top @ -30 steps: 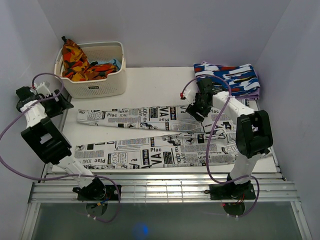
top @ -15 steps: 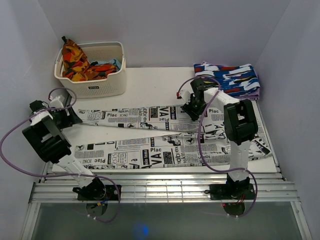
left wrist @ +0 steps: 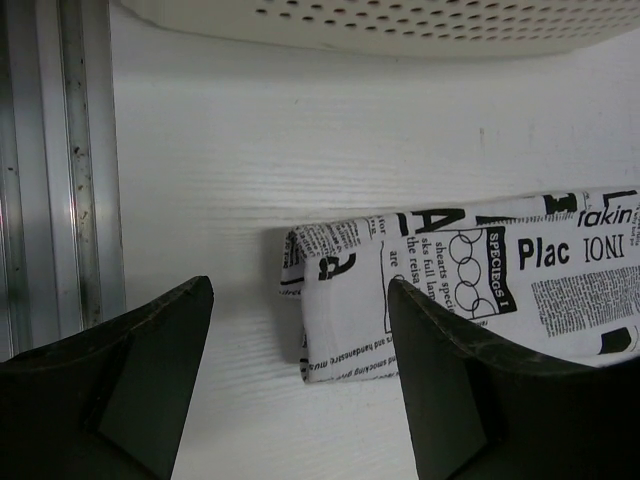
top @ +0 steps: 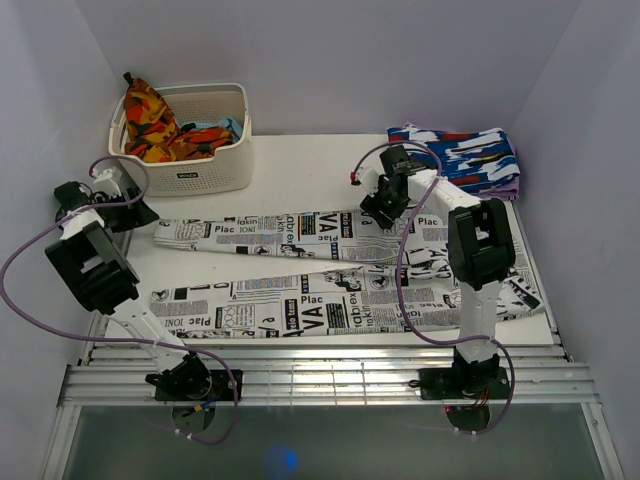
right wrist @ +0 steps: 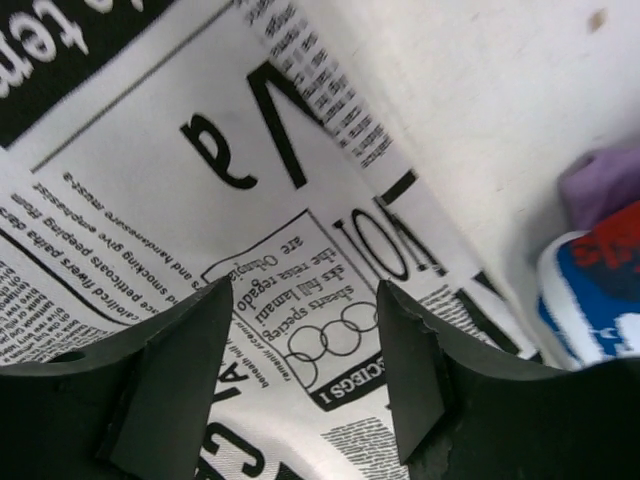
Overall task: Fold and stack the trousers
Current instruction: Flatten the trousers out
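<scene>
Left gripper point(left wrist: 298, 300) was spread wide and empty, just beside the far leg's cuff of the newspaper-print trousers point(top: 290, 305), which lay flat on the white table point(top: 310, 170). Right gripper point(right wrist: 305, 290) was apart too, empty, over the fabric near the folded blue-white-red garment point(top: 470, 160). Only the top and left wrist views showed the basket point(top: 190, 175).

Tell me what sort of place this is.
Probably a lab folding booth: plain white walls enclose a white table with newspaper-print trousers spread flat, a perforated basket of clothes and a folded garment.
</scene>
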`<state>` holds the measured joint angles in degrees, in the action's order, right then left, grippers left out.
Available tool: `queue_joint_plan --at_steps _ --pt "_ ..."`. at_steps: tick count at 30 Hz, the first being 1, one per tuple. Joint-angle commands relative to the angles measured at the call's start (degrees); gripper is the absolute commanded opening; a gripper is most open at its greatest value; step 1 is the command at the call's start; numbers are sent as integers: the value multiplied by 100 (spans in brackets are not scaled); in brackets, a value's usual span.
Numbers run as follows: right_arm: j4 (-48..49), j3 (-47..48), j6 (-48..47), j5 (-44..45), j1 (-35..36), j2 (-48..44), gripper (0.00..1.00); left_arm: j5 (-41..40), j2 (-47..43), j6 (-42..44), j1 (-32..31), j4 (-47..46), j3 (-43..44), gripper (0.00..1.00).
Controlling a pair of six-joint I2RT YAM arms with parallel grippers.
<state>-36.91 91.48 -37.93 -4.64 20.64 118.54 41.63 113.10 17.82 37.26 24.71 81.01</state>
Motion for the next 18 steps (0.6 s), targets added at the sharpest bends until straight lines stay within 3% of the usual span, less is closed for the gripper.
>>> queue_joint_plan --at_steps 1,11,18 --pt "185 571 -65 -273 19 45 67 276 97 -33 -87 -203 327 81" --pt "17 1284 -249 -511 62 1012 74 363 458 -262 -368 -458 661 82" --pt "-334 1205 -583 -1028 98 1119 65 390 661 -183 -552 -195 749 77"
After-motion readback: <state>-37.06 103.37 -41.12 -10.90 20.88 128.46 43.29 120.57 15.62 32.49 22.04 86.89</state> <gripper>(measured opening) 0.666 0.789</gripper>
